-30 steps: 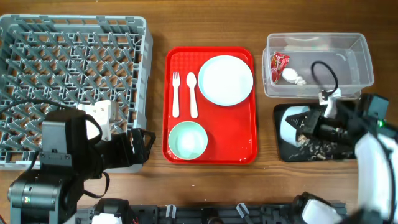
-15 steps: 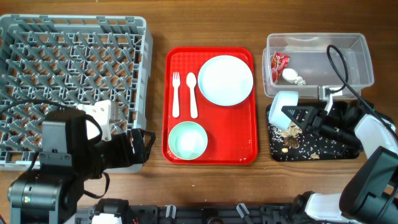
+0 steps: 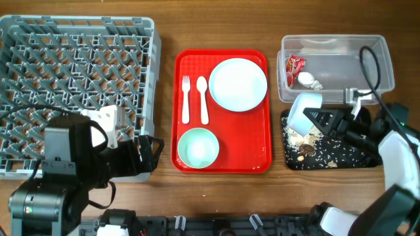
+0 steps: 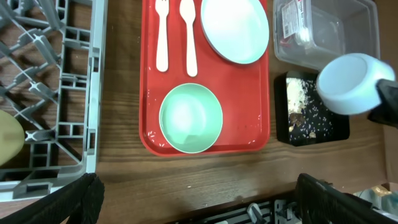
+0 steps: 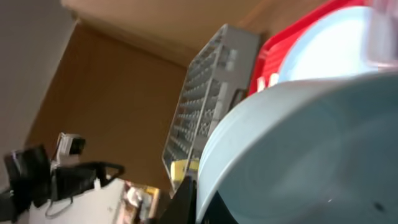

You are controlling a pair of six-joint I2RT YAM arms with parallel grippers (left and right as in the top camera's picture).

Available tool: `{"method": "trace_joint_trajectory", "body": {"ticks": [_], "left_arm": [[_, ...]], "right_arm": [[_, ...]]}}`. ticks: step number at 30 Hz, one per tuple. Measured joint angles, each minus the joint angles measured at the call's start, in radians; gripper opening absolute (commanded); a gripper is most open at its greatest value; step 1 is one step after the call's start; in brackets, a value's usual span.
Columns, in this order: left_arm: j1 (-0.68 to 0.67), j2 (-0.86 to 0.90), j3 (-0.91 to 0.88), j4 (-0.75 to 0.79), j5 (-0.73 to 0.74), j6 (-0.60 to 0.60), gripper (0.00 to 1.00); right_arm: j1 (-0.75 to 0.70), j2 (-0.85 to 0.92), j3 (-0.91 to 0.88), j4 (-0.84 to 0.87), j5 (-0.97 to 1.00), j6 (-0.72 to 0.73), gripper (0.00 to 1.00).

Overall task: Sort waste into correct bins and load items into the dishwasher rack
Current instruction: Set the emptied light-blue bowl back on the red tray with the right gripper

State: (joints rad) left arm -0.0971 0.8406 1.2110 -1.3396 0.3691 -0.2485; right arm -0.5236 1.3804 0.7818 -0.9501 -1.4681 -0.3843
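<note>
Right side: right fingers (image 3: 321, 122) clamped on the rim of the light blue bowl (image 3: 303, 111), with the bowl tipped on its side above the left end of the black tray (image 3: 354, 160), just below the clear tub (image 3: 384, 62). Brownish-white food scraps (image 3: 298, 139) in the tray beneath the bowl, crumbs across the tray floor.

Inside the tub, at its left end: red snack wrapper (image 3: 295, 65) and crumpled white tissue (image 3: 307, 79).

Centre: red serving tray (image 3: 256, 141) carrying the white plate (image 3: 237, 84) at upper right, white fork (image 3: 186, 98) and spoon (image 3: 203, 98) side by side at upper left, pale green bowl (image 3: 198, 147) upright at lower left.

Left: grey dishwasher rack (image 3: 79, 59) on the counter (image 3: 289, 190), yellow-green cup (image 4: 9, 140) at its near edge in the left wrist view. Left fingers (image 4: 78, 199) spread wide, holding nothing, beside the rack's near right corner.
</note>
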Motion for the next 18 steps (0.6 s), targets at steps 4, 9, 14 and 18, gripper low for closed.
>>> {"method": "trace_joint_trajectory", "body": {"ticks": [4, 9, 14, 18], "left_arm": [[0.0, 0.0, 0.0, 0.001, 0.0, 0.0, 1.0], [0.0, 0.0, 0.0, 0.001, 0.0, 0.0, 1.0], [0.0, 0.0, 0.0, 0.001, 0.0, 0.0, 1.0], [0.0, 0.0, 0.0, 0.0, 0.0, 0.0, 1.0]], "right_arm": [[0.067, -0.208, 0.004, -0.044, 0.135, 0.153, 0.05], [0.479, -0.57, 0.024, -0.029, 0.6, 0.412, 0.04], [0.966, -0.537, 0.028, 0.103, 1.033, 0.65, 0.04], [1.164, -0.187, 0.04, 0.282, 1.234, 0.744, 0.04]]}}
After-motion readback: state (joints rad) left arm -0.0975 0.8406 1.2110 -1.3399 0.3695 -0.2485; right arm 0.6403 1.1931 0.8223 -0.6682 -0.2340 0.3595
